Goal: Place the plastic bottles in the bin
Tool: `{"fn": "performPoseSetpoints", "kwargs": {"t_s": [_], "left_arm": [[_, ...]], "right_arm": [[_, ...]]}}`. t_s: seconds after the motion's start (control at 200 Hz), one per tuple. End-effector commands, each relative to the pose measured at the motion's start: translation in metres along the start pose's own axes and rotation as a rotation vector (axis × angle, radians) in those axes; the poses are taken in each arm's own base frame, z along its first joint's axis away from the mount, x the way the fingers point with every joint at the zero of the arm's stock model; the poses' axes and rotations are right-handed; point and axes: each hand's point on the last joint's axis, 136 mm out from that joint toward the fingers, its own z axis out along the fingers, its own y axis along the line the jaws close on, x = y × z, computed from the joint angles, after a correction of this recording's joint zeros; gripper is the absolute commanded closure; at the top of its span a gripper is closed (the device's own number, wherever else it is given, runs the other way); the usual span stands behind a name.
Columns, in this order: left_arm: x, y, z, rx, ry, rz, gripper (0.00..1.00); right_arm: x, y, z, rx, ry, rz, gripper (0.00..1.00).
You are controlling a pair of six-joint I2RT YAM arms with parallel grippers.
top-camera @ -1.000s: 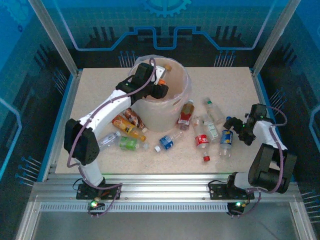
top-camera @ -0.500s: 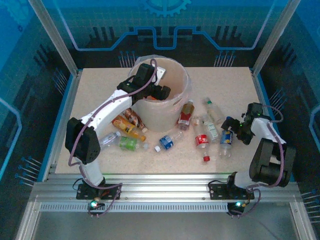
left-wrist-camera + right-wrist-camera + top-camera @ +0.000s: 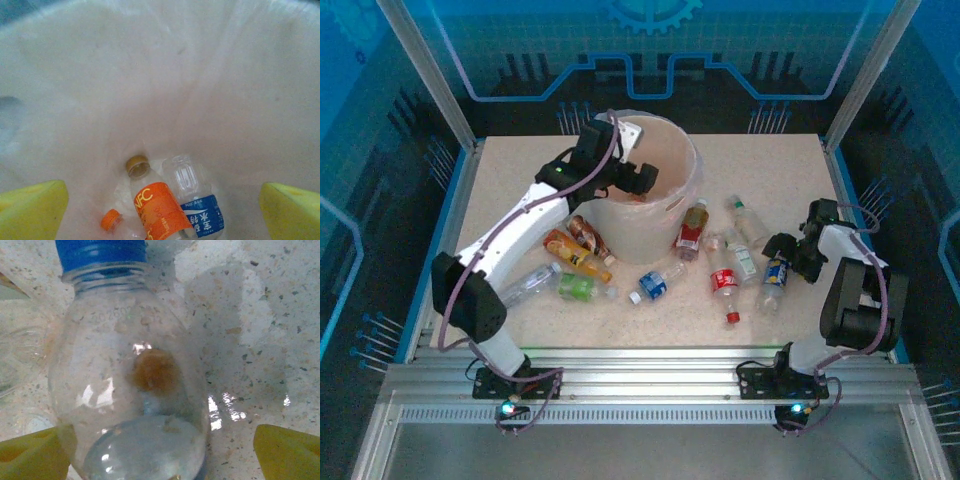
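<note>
My left gripper [image 3: 642, 181] hangs open inside the mouth of the white bin [image 3: 688, 158] with nothing between its yellow fingertips [image 3: 31, 210]. Below it, on the bin's floor, lie an orange-labelled bottle [image 3: 159, 207], a blue-labelled bottle [image 3: 199, 202] and an orange cap [image 3: 111, 220]. My right gripper [image 3: 783, 250] is low at the table's right, open around a clear bottle with a blue cap [image 3: 127, 385]. That bottle rests against the left fingertip [image 3: 30, 455], with a gap to the right one. Several more bottles lie on the table, among them an orange one [image 3: 576, 255] and a red-labelled one [image 3: 723, 281].
Left of the bin's foot lie a brown bottle [image 3: 590, 238], a green one [image 3: 578, 288] and a clear one [image 3: 530, 281]. A blue-labelled bottle [image 3: 655, 283] and a red-capped one lie near the front. Metal frame posts and blue panels wall the table.
My left gripper has opened over the bin and let go of the orange-labelled bottle, which now lies inside. My right gripper has slid left onto the blue-capped bottle, its jaws narrowing slightly.
</note>
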Motion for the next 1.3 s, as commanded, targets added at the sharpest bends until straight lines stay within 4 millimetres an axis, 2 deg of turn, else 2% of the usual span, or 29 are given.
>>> {"fn": "performPoseSetpoints", "kwargs": {"t_s": [0.0, 0.31, 0.5, 0.71, 0.835, 1.061, 1.221, 1.296], "left_arm": [[-0.015, 0.007, -0.031, -0.023, -0.056, -0.025, 0.01], [-0.031, 0.011, -0.083, -0.036, -0.178, -0.087, 0.01], [-0.031, 0.02, -0.115, -0.072, -0.263, -0.148, 0.01], [-0.024, 0.03, -0.143, -0.107, -0.33, -0.197, 0.01], [-0.016, 0.04, -0.155, -0.156, -0.357, -0.232, 0.01], [0.004, 0.059, -0.17, -0.254, -0.387, -0.3, 0.01], [0.02, 0.078, -0.184, -0.361, -0.407, -0.355, 0.01], [0.03, 0.09, -0.194, -0.433, -0.425, -0.392, 0.01]], "right_arm": [[-0.003, 0.004, 0.004, 0.017, 0.008, -0.026, 0.08], [0.0, 0.001, 0.017, 0.074, 0.039, -0.045, 0.12], [0.0, 0.003, 0.019, 0.072, 0.037, -0.048, 0.23], [-0.004, 0.004, 0.009, 0.078, 0.011, -0.053, 0.33], [-0.007, 0.004, -0.002, 0.08, -0.015, -0.056, 0.42], [-0.011, 0.003, -0.027, 0.094, -0.081, -0.062, 0.5], [-0.013, 0.009, -0.059, 0.098, -0.159, -0.083, 0.54], [-0.014, 0.015, -0.082, 0.119, -0.223, -0.113, 0.58]]}}
